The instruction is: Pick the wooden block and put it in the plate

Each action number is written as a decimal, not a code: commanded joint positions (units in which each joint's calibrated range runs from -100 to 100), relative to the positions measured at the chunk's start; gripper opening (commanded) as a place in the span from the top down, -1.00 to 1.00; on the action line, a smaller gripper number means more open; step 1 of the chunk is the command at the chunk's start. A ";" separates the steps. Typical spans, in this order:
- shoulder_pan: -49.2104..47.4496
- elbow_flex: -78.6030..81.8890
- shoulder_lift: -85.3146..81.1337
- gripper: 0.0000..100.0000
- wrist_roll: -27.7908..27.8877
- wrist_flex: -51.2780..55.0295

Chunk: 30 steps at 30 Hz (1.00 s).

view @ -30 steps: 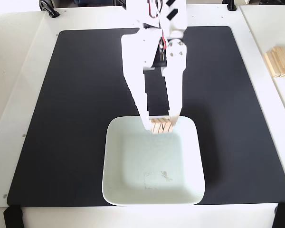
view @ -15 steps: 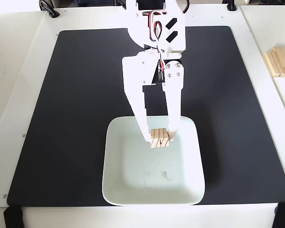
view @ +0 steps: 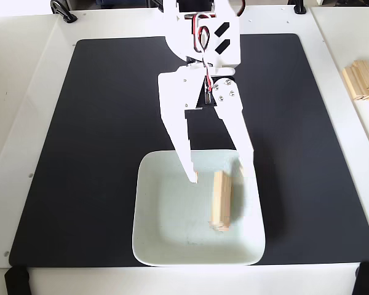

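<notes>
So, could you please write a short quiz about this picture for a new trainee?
1. True or false: the wooden block lies inside the plate.
2. The end effector is: A) shut on the block, B) open above the plate, C) out of view.
3. What lies at the right edge of the fixed view, off the black mat?

Key:
1. True.
2. B; its fingers stand apart, the block between them and seemingly released.
3. A few more wooden blocks.
</notes>
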 commanded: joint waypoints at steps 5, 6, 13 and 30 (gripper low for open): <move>0.51 -0.82 -1.26 0.31 0.02 -0.17; 0.51 -0.82 -1.26 0.31 -0.09 -0.17; 0.51 -0.82 -1.26 0.48 -0.14 -0.17; -0.73 25.36 -23.38 0.98 -0.14 -0.70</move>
